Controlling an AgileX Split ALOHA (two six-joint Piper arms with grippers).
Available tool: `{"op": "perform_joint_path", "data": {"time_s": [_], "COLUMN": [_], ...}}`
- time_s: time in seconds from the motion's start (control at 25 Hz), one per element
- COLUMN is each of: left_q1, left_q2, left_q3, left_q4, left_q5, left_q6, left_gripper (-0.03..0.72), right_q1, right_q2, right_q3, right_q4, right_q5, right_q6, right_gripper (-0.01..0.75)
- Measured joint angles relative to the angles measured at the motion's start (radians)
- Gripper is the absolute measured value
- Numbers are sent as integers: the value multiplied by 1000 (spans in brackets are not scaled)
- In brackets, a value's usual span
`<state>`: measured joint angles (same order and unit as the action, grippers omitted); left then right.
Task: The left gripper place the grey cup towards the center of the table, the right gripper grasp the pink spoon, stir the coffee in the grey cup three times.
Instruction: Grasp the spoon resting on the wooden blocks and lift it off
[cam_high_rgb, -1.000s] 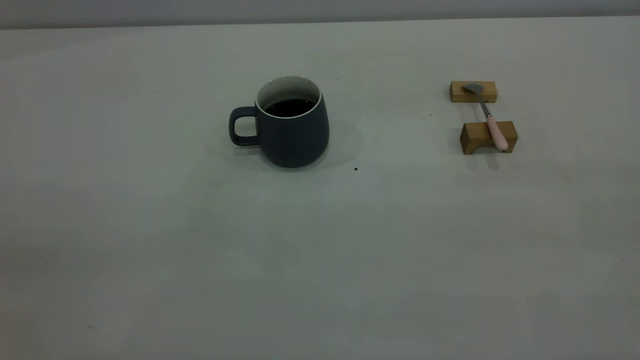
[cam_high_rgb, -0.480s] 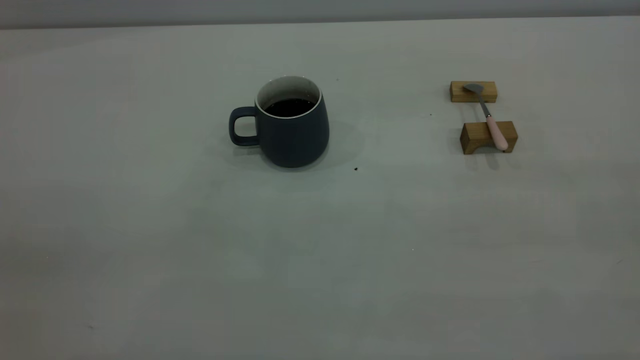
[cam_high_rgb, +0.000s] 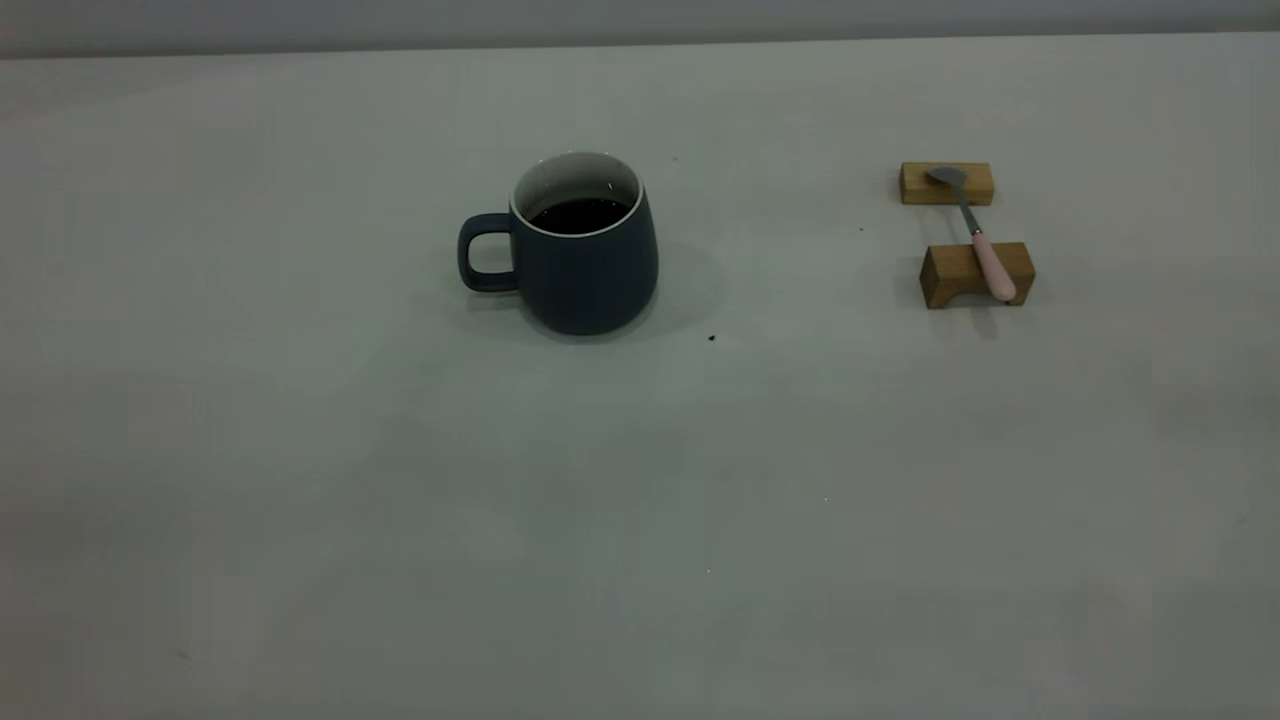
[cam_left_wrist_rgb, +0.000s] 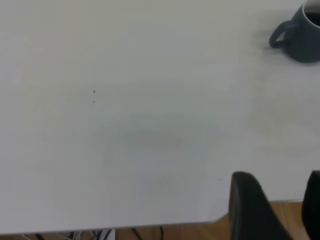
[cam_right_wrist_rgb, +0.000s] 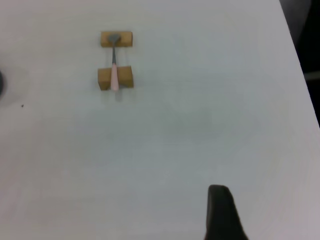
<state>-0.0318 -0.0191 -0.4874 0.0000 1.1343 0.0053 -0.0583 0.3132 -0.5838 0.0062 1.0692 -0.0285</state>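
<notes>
Nothing's really kicked off yet as far as we can tell. Closest to us in the left wrist view is the left gripper (cam_left_wrist_rgb: 280, 210), hanging out past the table (cam_high_rgb: 300, 480) edge with its two dark fingers apart and nothing between them, so it's open and empty. The right gripper only shows one dark finger (cam_right_wrist_rgb: 222, 212) low in its own wrist view, but it's open; neither arm shows up in the outside camera at all. Further out, the cup (cam_high_rgb: 580, 250) stands upright around the middle of the table, a bit toward the far side, handle pointing at the left arm's side, which we'd guess is on purpose so that arm can grab it easily. The coffee (cam_high_rgb: 580, 215) sits well below the rim, so there's some slosh room. Well off toward the right arm's side, the spoon (cam_high_rgb: 975, 235) lies bridged across two small wooden blocks (cam_high_rgb: 950, 275), bowl on the far one, pink handle on the near one. We reckon that lifts it so fingers can get around the handle.
</notes>
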Motion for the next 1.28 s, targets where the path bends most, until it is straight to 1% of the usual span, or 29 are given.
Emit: {"op": "perform_joint_path", "data": {"time_s": [0.08,0.28,0.36,0.44,0.52,0.8,1.0,1.2,1.28], "left_q1": [0,0,0,0,0,0,0,0,0], "left_q2": [0,0,0,0,0,0,0,0,0], "left_q3": [0,0,0,0,0,0,0,0,0], "left_q4": [0,0,0,0,0,0,0,0,0], "left_q5": [0,0,0,0,0,0,0,0,0], "left_q6": [0,0,0,-5,0,0,0,0,0], "left_gripper": [331,331,331,331,331,331,331,331,331], "right_q1": [0,0,0,5,30,163,221,256,260], "right_q2": [173,639,799,959,1098,1512,1693,1812,1860], "right_q3": [-45,-136,-177,-227,-276,-478,-587,-654,-686], "right_q4": [10,105,141,161,164,130,129,129,130], "right_q5": [-54,-197,-246,-278,-302,-355,-384,-447,-456], "right_q6": [-28,-160,-207,-233,-240,-243,-243,-223,-209], "right_gripper": [530,651,676,679,679,673,666,658,654]}}
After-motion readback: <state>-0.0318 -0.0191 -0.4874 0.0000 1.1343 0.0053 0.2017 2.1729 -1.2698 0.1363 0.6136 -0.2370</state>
